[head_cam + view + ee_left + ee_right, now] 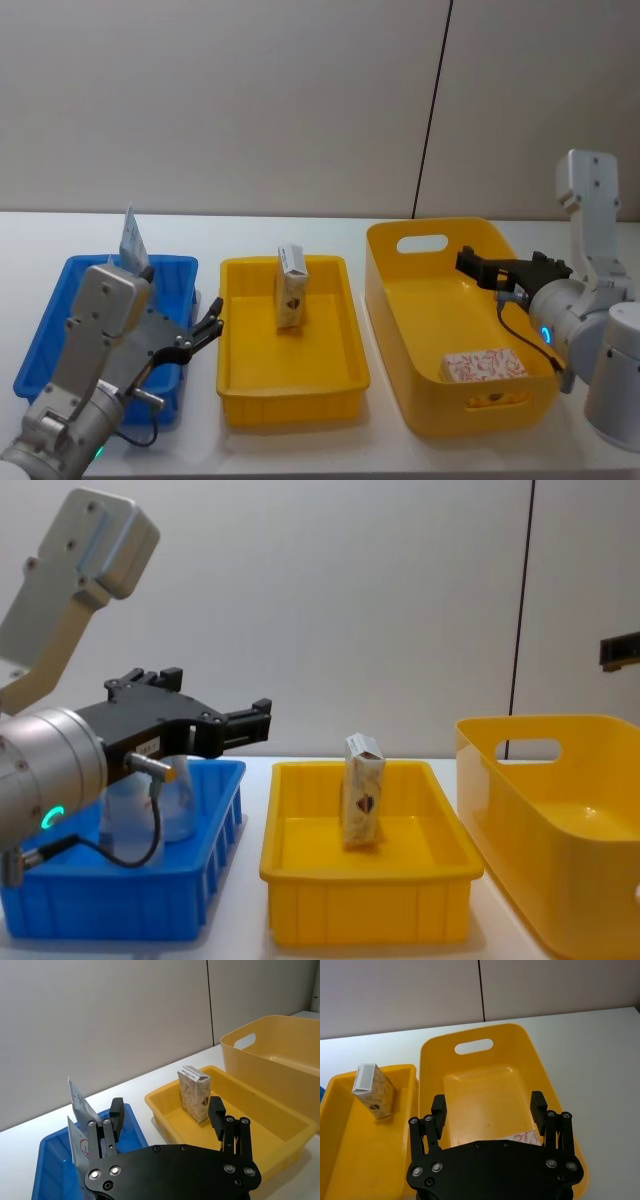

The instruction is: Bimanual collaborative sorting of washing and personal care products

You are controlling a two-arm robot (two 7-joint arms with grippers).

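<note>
On the white table, a carton stands mid-frame in the yellow tray, a pouch at left in the blue bin, while the left gripper at lower left and the right gripper at right hover spread and empty.

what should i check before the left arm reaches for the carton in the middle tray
1. left gripper open and empty, near the blue plastic bin's right edge: ok
2. right gripper open and empty, over the deep yellow handled bin: ok
3. small whitish gable-topped carton upright, alone in the shallow yellow tray: ok
4. nothing between left gripper and carton: ok
5. white red-patterned pack lying in the deep bin, away from the reach: ok
6. number of pale pouches in the blue bin: cannot tell
</note>
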